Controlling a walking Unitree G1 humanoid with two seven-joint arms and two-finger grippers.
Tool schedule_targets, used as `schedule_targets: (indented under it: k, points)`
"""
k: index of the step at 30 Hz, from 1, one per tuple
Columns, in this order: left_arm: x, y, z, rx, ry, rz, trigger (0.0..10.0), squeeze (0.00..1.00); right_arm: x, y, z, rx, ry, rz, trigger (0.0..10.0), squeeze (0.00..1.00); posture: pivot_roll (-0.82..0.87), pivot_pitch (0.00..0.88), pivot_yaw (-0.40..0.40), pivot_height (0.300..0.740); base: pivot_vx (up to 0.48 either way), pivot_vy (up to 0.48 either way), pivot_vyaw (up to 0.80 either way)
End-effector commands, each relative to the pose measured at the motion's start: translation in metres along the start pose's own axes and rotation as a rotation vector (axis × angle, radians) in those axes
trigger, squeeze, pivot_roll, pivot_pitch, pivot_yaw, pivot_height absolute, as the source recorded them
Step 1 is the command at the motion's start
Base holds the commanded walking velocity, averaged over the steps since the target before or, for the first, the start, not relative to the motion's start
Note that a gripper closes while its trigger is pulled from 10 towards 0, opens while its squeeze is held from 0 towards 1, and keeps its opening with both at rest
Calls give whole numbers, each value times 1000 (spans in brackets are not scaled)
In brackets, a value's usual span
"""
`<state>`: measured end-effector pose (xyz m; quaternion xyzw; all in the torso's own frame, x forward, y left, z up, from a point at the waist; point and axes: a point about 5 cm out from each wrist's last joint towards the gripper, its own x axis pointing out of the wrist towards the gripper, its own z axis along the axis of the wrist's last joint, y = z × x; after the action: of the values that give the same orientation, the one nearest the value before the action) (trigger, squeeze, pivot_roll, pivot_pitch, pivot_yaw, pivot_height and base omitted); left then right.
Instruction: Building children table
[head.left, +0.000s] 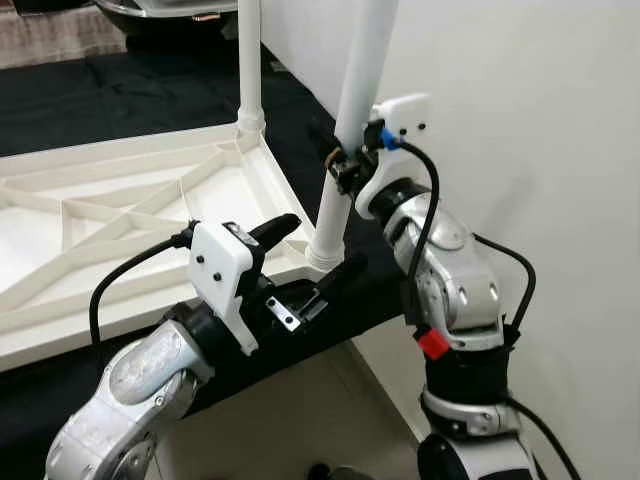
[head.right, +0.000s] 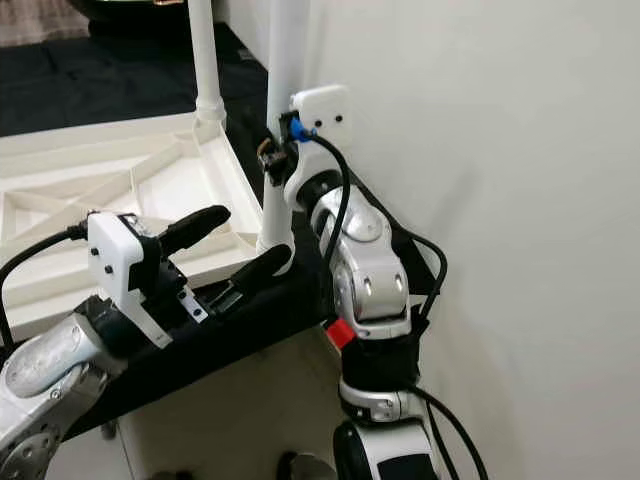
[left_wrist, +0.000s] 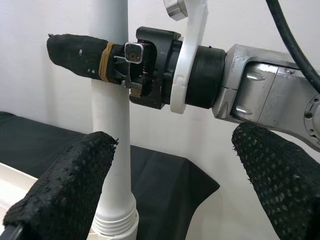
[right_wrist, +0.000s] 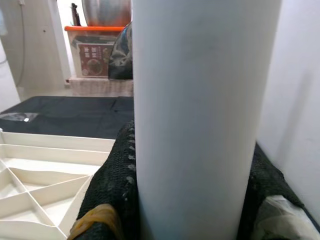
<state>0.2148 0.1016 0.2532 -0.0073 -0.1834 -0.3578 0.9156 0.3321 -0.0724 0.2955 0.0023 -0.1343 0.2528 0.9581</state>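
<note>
Left gripper (head.left: 310, 262) beside right-gripped table leg (head.left: 350, 130)

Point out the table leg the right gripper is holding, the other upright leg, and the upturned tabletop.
near table leg (head.left: 332, 205), left eye view: mid-shaft, below the right gripper (head.left: 345, 165), whose jaws clamp it.
far table leg (head.left: 249, 60), left eye view: on its shaft.
tabletop (head.left: 262, 170), left eye view: rim wall of the ribbed underside.

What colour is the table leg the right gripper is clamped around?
White; the table leg shows best in the left wrist view, with the right gripper shut on it.
</note>
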Motion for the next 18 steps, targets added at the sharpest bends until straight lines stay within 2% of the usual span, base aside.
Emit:
schedule_targets:
  k: [1,3,4,6,7,8,9,10,11,13,14,16,17,18]
  points:
    - [-1,0,0,11,0,-4,10000,0,0,0,-40,57,211,6,10000,0,30,209,-117,740,0,0,0]
    - [-1,0,0,13,2,-5,10000,0,3,4,-33,63,188,36,10000,0,32,213,-111,740,0,0,0]
    - [-1,0,0,13,5,-6,10000,0,5,2,-28,69,158,81,10000,1000,32,213,-111,740,0,0,0]
    - [-1,0,0,11,6,-7,10000,0,6,-1,-25,72,140,129,10000,1000,34,218,-112,740,0,0,0]
    - [-2,0,0,12,10,-6,10000,0,5,-5,-18,67,109,211,10000,1000,35,224,-111,740,0,0,0]
    - [-2,0,0,12,10,-6,10000,0,5,-5,-18,67,109,211,10000,1000,35,224,-111,740,0,0,0]
    - [-2,0,-1,9,13,-4,10000,0,5,-16,-10,54,69,262,10000,910,35,231,-111,740,0,0,0]
    - [-2,0,-1,9,13,-4,10000,0,5,-16,-10,54,69,262,10000,910,35,231,-111,740,0,0,0]
    - [-4,0,-1,8,18,-2,10000,0,5,-29,-2,53,49,326,10000,667,36,237,-113,740,0,0,0]
    - [-6,0,-3,6,31,0,10000,0,0,-54,11,36,22,436,10000,655,38,244,-114,740,0,0,0]
    - [-8,-1,-3,2,34,1,10000,0,-3,-63,17,32,10,494,10000,290,41,246,-115,740,0,0,0]
    - [-9,-2,-3,-1,36,2,10000,0,-5,-67,21,28,0,526,10000,290,41,246,-115,740,0,0,0]
    - [-10,-2,-4,0,42,2,10000,0,-8,-73,26,47,-2,586,10000,0,43,251,-118,740,0,0,0]
    - [-12,-3,-4,1,45,3,10000,0,-10,-78,29,47,-5,617,10000,0,45,252,-119,740,0,0,0]
